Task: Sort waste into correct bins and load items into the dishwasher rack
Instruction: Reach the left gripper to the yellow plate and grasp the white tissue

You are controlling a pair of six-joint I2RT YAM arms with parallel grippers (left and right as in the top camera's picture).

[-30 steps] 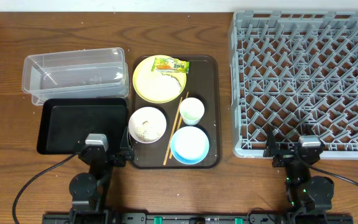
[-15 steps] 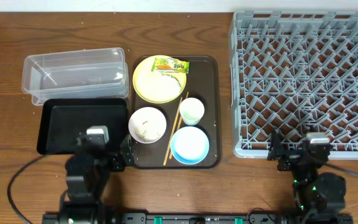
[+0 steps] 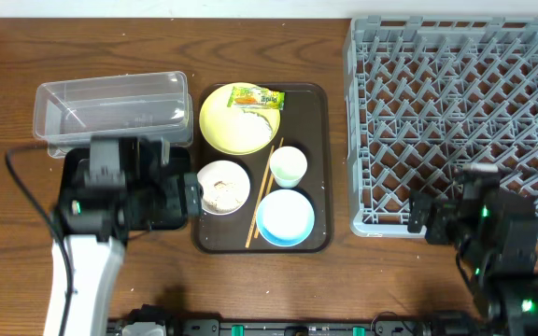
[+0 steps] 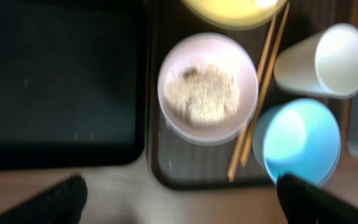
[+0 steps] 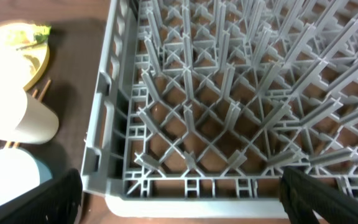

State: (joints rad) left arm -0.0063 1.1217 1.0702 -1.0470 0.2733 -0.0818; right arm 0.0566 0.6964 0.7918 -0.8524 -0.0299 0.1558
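On the brown serving tray sit the yellow plate with the green-and-yellow wrapper, the white bowl holding rice scraps, the pale cup, the light blue bowl and the chopsticks. The clear tub and black tray lie to the left, and the grey rack to the right. My left gripper is open and empty over the black tray's right edge, beside the white bowl. My right gripper is open and empty above the rack's front edge.
The left arm covers much of the black tray. The right wrist view shows the cup and blue bowl left of the rack wall. Bare wooden table runs along the front edge and between serving tray and rack.
Both arms have risen from the table's front edge. The left one has turned over the black tray's right edge. The right one has lifted toward the rack's front edge.
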